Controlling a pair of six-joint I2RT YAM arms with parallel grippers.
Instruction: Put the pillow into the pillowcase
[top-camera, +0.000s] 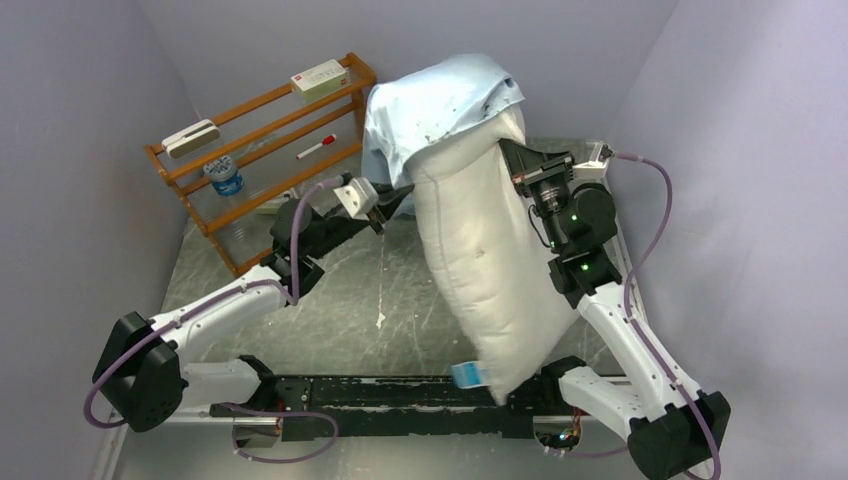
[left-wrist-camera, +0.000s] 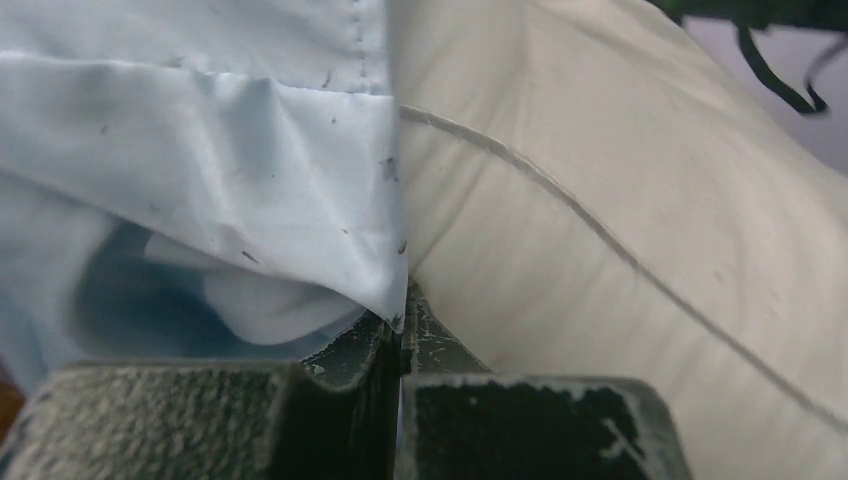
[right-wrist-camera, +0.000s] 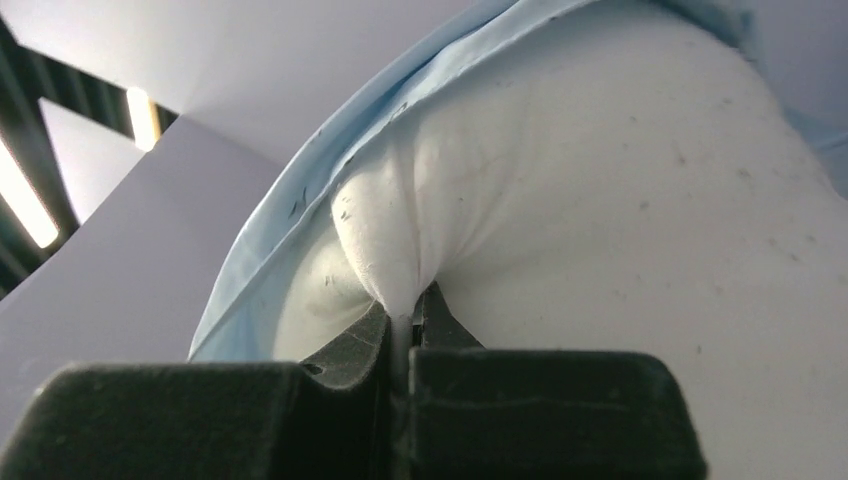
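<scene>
The plump white pillow (top-camera: 480, 270) hangs upright over the table, its small blue tag (top-camera: 467, 375) at the lower end near the arm bases. Its top end sits inside the pale-blue pillowcase (top-camera: 430, 110), which drapes down the left side. My right gripper (right-wrist-camera: 405, 310) is shut on a pinch of the pillow (right-wrist-camera: 620, 200) fabric, with the pillowcase (right-wrist-camera: 300, 200) rim curving behind it. On the left, my left gripper (left-wrist-camera: 402, 325) is shut on the hemmed corner of the pillowcase (left-wrist-camera: 220, 170), right against the pillow (left-wrist-camera: 620, 180) and its seam.
A wooden rack (top-camera: 255, 150) stands at the back left with a white box (top-camera: 320, 78), an eraser-like block (top-camera: 190, 138), a red marker (top-camera: 316, 146) and a bottle (top-camera: 225, 177). Purple cables loop from both arms. Walls close in on both sides.
</scene>
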